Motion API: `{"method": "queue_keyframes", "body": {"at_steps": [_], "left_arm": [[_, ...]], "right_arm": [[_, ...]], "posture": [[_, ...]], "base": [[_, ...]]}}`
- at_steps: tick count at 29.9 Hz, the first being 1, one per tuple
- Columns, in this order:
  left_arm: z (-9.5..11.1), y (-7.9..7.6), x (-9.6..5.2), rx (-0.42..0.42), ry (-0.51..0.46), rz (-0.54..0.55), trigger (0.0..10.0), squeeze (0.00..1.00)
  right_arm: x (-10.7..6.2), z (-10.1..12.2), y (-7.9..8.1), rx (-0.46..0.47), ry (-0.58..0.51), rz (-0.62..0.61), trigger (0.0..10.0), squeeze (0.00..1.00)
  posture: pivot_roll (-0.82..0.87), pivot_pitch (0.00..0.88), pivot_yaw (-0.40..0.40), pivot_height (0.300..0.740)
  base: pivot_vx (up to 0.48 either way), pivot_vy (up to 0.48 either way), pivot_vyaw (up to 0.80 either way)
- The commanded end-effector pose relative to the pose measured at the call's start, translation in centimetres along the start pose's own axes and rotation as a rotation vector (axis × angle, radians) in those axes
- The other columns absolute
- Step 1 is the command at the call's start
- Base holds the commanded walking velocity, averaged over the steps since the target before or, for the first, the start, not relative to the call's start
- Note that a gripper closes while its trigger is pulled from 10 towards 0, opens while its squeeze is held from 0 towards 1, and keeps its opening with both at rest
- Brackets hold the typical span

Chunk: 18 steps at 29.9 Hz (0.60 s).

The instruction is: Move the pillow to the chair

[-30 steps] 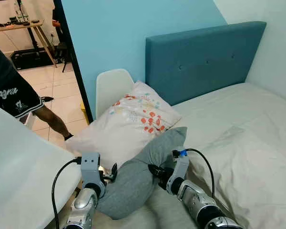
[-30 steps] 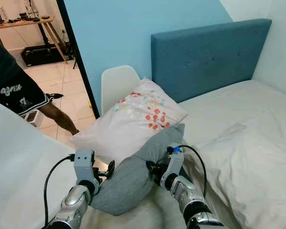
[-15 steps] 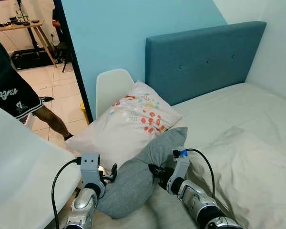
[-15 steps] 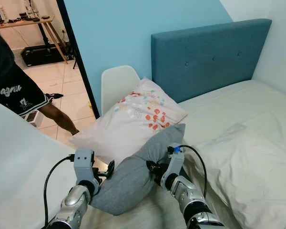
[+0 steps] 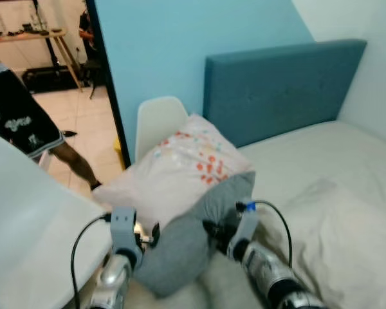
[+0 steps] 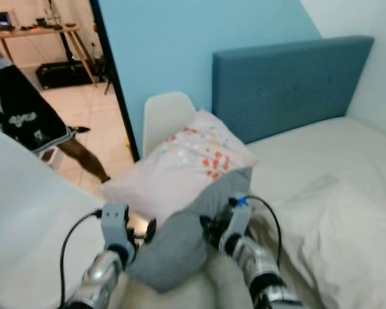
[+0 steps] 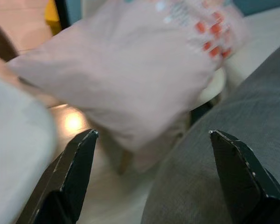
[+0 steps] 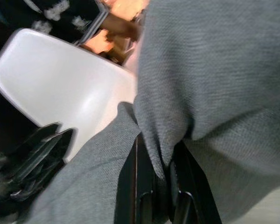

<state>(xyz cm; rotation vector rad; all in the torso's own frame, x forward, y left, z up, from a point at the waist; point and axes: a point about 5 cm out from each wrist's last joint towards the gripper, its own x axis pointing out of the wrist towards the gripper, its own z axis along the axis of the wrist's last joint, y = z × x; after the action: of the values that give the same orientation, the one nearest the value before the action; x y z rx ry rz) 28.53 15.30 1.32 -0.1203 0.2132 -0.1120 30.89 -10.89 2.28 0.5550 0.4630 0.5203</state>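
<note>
Grey pillow point(image 5: 180, 248) sits between the two grippers, at the bed point(image 5: 334, 193) edge. Right gripper point(image 8: 154, 186): fingers clamped on a pinched fold of the grey fabric. Left gripper point(image 7: 149, 154): fingers wide apart, grey pillow against one finger, nothing gripped. Beyond the fingers a white pillow with red-orange print point(image 5: 180, 170) rests on the white chair point(image 5: 157, 119). Person's shorts point(image 5: 16, 119) carry white lettering, too blurred to read.

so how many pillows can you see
2. A grey pillow sits at the near edge of the bed, between the left gripper and right gripper, which pinches its fabric. A floral pillow lies behind it, over the chair. More may be hidden.
</note>
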Motion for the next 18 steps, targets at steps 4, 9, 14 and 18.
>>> {"method": "queue_keyframes", "body": {"at_steps": [4,9,14,18], "left_arm": [[-0.26,-0.32,0.01,-0.017,0.013,-0.002,10.0,0.00],[-0.21,-0.33,0.05,-0.020,0.012,-0.002,10.0,0.00],[-0.20,-0.34,0.06,-0.019,0.012,-0.002,10.0,0.00],[-0.18,-0.34,0.08,-0.012,0.012,0.004,10.0,0.00]], "right_arm": [[-0.02,1.28,-0.09,-0.027,-0.046,0.011,10.0,0.00],[-0.01,1.29,-0.10,-0.028,-0.045,0.012,10.0,0.00],[-0.01,1.32,-0.08,-0.030,-0.046,0.014,10.0,0.00],[-0.03,1.45,0.04,-0.052,-0.053,0.033,10.0,0.00]], "posture": [[-0.10,0.019,-0.001,0.676],[-0.10,0.018,-0.001,0.676],[-0.10,0.021,-0.001,0.676],[-0.10,0.022,-0.001,0.676]], "base": [[0.000,-0.464,0.00],[0.000,-0.466,0.00],[0.000,-0.465,0.00],[0.000,-0.352,0.20]]}}
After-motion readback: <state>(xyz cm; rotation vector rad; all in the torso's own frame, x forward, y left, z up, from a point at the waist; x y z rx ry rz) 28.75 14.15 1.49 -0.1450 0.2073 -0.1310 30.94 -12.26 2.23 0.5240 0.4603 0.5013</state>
